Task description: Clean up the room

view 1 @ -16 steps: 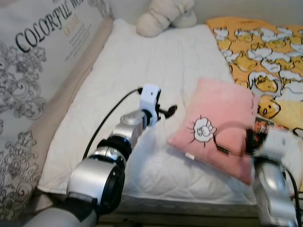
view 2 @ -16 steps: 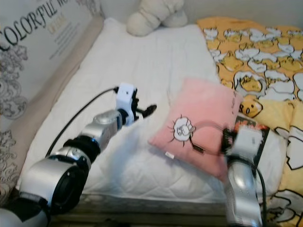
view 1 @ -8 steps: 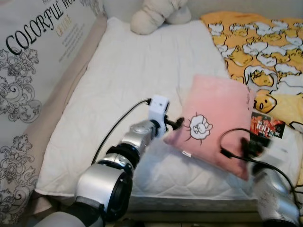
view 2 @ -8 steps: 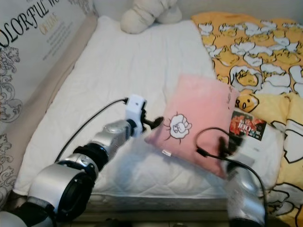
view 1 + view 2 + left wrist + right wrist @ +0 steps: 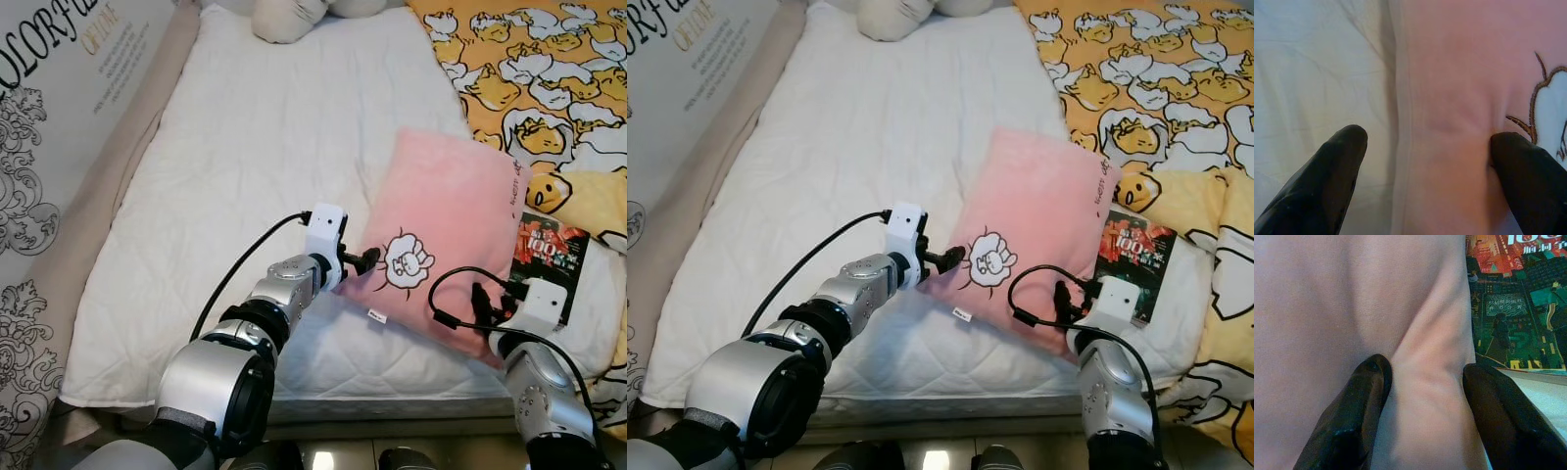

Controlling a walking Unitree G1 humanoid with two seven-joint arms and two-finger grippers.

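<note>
Pink pillow (image 5: 446, 240) laid on white mattress (image 5: 245, 176) of bed, right edge overlapping book (image 5: 545, 257), beside yellow duck-print blanket (image 5: 534, 69).

Left gripper (image 5: 1425, 147) placed at pillow's left edge, fingers (image 5: 1327, 181) apart, edge between them.

Right gripper (image 5: 1420, 382) set at pillow's near right corner, fingers (image 5: 1352, 416) apart, fold of fabric pinched between.

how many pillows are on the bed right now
1. The pink pillow lies near the foot of the white mattress, between the left gripper at its left edge and the right gripper at its near corner. More may lie beyond the frame.
</note>
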